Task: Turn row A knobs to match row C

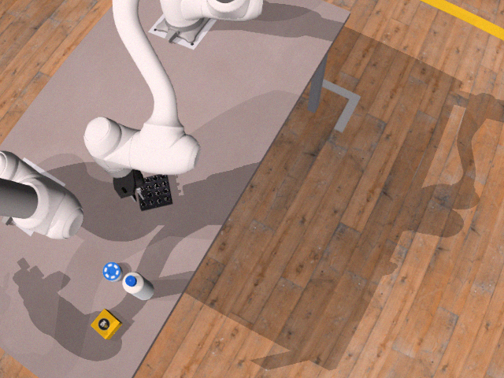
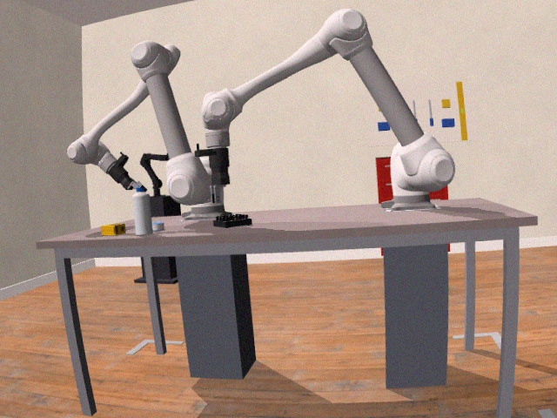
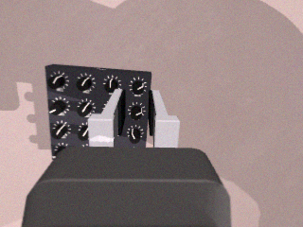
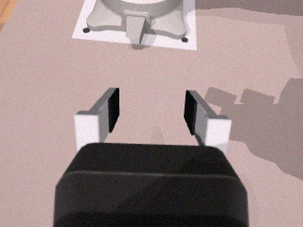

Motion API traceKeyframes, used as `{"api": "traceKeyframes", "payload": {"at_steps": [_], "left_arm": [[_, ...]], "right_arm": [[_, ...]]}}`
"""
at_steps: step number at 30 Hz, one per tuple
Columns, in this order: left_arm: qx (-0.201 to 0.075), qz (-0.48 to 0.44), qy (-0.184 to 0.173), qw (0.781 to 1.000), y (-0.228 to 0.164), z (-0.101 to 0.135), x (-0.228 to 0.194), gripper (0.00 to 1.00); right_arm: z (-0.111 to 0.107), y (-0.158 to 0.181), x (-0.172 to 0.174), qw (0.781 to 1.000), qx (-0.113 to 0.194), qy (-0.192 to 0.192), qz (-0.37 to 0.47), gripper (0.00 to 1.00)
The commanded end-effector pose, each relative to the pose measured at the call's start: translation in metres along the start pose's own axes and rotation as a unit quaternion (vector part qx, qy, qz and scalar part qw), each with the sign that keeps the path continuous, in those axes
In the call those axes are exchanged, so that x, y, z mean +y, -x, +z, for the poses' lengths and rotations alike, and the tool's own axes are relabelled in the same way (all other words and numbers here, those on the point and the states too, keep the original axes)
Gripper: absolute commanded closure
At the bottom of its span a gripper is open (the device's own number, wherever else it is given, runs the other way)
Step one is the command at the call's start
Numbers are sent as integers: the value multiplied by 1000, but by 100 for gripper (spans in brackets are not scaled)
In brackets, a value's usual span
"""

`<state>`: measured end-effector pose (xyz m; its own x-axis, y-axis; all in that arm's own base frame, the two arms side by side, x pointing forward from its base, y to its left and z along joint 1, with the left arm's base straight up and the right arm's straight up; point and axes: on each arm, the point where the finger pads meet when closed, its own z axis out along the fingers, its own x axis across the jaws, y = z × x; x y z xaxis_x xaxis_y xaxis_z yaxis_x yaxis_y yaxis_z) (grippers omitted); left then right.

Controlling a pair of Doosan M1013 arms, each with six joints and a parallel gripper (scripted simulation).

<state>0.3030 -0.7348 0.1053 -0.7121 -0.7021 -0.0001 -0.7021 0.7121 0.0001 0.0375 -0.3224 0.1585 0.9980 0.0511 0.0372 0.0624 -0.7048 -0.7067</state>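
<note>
The black knob box [image 1: 157,206] [image 2: 232,223] [image 3: 72,96] lies on the table with its knobs up. In the left wrist view a small light mark sits on its far edge. Knobs of the far row point, left to right, up-right, up-right, nearly up and right-slightly-up. The second row's left knob [image 3: 58,108] points lower left. Part of the third column and the nearest row are hidden. My left gripper [image 1: 137,196] [image 2: 217,200] [image 3: 136,103] is partly open above the box's edge, around no knob. My right gripper [image 2: 137,185] [image 4: 151,102] is wide open and empty, away from the box.
A white bottle [image 1: 141,287] [image 2: 142,214] with a blue cap, a blue-and-white round container [image 1: 112,271] [image 2: 157,225] and a yellow box [image 1: 106,325] [image 2: 110,230] stand beyond the knob box. The right arm [image 1: 53,207] is at the left of the top view.
</note>
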Motion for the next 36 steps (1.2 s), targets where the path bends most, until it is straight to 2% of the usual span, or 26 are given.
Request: {"api": "traceKeyframes", "payload": {"at_steps": [1, 18, 36], "left_arm": [[0, 0, -1, 1000, 0, -1, 0, 54], [0, 0, -1, 1000, 0, 1, 0, 54], [0, 0, -1, 1000, 0, 16, -1, 54]], "right_arm": [[0, 0, 0, 1000, 0, 0, 0, 0], [0, 0, 0, 1000, 0, 0, 0, 0], [0, 0, 0, 1000, 0, 0, 0, 0]]}}
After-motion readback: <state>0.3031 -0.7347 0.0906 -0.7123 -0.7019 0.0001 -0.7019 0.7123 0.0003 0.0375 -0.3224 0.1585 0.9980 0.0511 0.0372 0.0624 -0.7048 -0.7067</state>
